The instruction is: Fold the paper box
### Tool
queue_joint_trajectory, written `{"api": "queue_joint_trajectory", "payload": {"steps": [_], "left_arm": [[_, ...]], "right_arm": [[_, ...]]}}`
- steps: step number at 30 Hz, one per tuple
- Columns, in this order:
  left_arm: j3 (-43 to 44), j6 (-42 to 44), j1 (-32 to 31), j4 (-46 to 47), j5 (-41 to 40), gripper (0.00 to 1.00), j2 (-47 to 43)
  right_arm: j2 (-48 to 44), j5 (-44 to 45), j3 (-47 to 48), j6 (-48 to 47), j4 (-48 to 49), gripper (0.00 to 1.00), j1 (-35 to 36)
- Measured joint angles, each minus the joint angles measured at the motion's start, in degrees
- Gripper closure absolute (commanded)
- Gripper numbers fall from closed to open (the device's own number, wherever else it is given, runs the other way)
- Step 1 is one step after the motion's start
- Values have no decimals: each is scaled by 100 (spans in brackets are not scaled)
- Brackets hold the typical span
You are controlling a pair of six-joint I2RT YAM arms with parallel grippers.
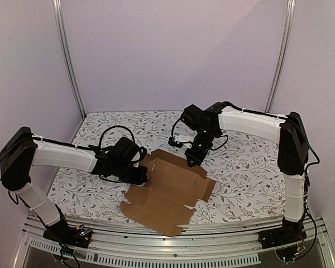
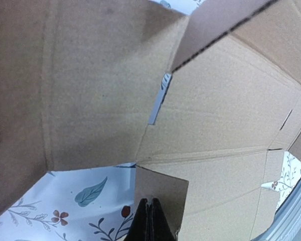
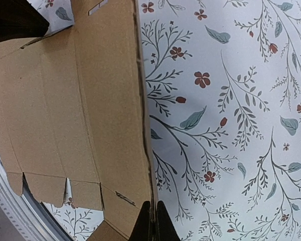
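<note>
The paper box (image 1: 170, 190) lies opened out as a flat brown sheet with flaps and tabs on the flower-printed table (image 1: 240, 167), a little toward 6 o'clock from the middle and reaching almost to the near edge. Part of the sheet by the left arm is tilted up off the cloth.

The left gripper (image 1: 140, 176) sits low at the sheet's 10 o'clock side. In its wrist camera its pincer (image 2: 148, 216) is pressed narrow, fingertips together, right at a small square flap of the paper box (image 2: 215, 115). I cannot tell whether the flap is caught between them or only touched.

The right gripper (image 1: 191, 160) comes down at the sheet's 1 o'clock edge. Its own camera shows the pincer (image 3: 150, 218) closed tight too, tips meeting exactly where the long edge of the paper box (image 3: 65, 100) runs in. Whether that edge is nipped is unclear. Bare cloth spreads toward 3 o'clock of it.
</note>
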Motion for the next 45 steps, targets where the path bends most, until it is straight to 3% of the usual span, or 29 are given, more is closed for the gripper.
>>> {"api": "queue_joint_trajectory", "payload": {"steps": [30,45], "left_arm": [[232,-125,-442,199,-4,100,699],[970,555,-293,-1357,-763,100,-881]], "right_arm": [[0,243,-247,107,90,100,2],[-208,1126,-308,-133,306,100,234]]}}
